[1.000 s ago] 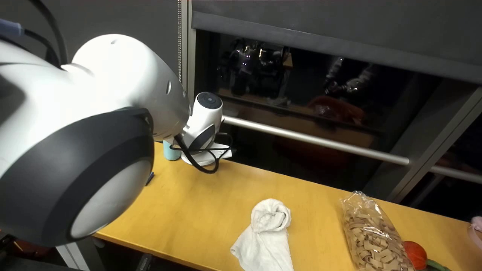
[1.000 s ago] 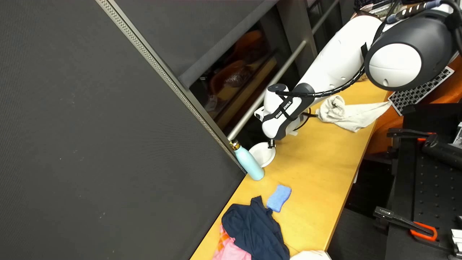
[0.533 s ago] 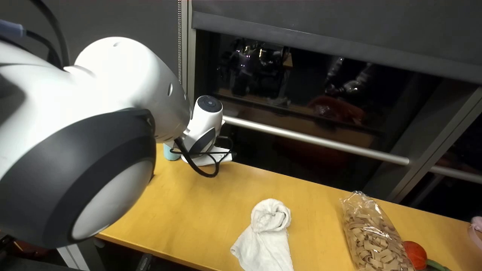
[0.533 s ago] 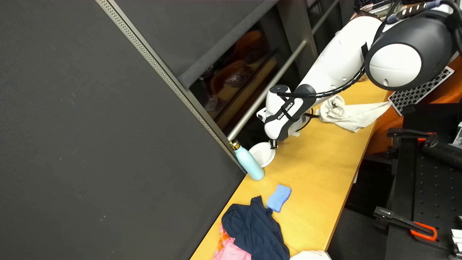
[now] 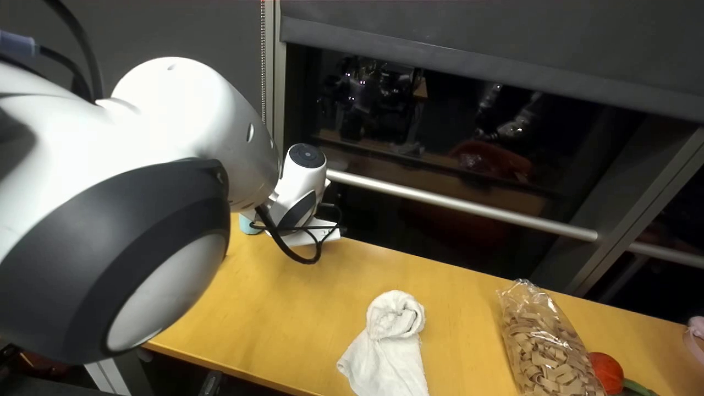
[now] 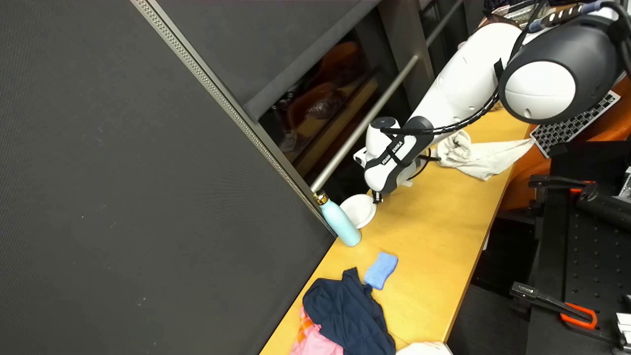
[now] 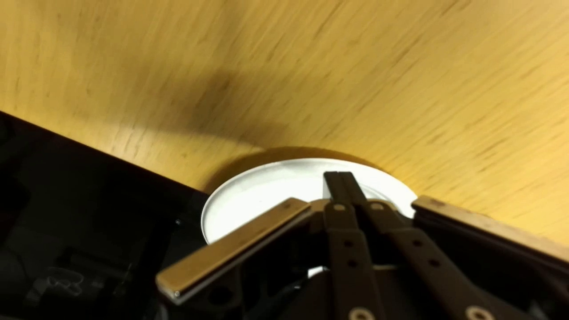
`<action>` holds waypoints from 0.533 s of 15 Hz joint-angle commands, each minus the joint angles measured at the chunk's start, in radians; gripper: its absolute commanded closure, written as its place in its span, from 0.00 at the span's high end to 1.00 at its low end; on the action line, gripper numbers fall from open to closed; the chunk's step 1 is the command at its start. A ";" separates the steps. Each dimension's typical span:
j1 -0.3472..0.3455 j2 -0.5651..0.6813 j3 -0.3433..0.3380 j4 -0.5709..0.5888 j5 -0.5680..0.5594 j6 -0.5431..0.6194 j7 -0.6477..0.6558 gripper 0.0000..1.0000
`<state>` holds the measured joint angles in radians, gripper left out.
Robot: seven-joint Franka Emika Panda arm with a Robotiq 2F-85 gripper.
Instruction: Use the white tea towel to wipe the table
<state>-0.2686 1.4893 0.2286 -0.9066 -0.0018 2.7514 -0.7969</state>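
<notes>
The white tea towel (image 5: 385,352) lies crumpled on the wooden table (image 5: 286,302), one end rolled into a round bundle. It also shows in an exterior view (image 6: 485,153), to the right of the wrist and partly behind the arm, its far end reaching the table's edge. My gripper (image 7: 338,173) is shut, with its fingertips together and nothing between them. In an exterior view its tip (image 6: 377,198) is at the right rim of a white plate, away from the towel. In the wrist view the fingers overlap the plate. The towel is out of the wrist view.
The white plate (image 6: 357,212) stands by the window next to a light blue bottle (image 6: 340,222). A blue sponge (image 6: 381,270) and dark cloth (image 6: 347,308) lie nearer. A pasta bag (image 5: 544,346) and a red-orange object (image 5: 606,371) lie beyond the towel. The table ends at the window side.
The arm and gripper have moved slightly down and to the right, a little away from the plate's middle. The towel and the other objects have not moved.
</notes>
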 commanded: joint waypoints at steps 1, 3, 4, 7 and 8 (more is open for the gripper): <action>0.009 0.000 -0.023 -0.008 0.005 -0.004 0.021 0.00; 0.008 0.000 -0.026 -0.014 0.004 -0.001 0.026 0.00; 0.007 0.000 -0.028 -0.015 0.003 -0.002 0.029 0.00; 0.006 0.000 -0.034 -0.020 0.001 -0.005 0.034 0.00; 0.004 0.000 -0.033 -0.021 0.001 -0.010 0.032 0.00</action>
<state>-0.2679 1.4894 0.2075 -0.9278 -0.0019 2.7499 -0.7744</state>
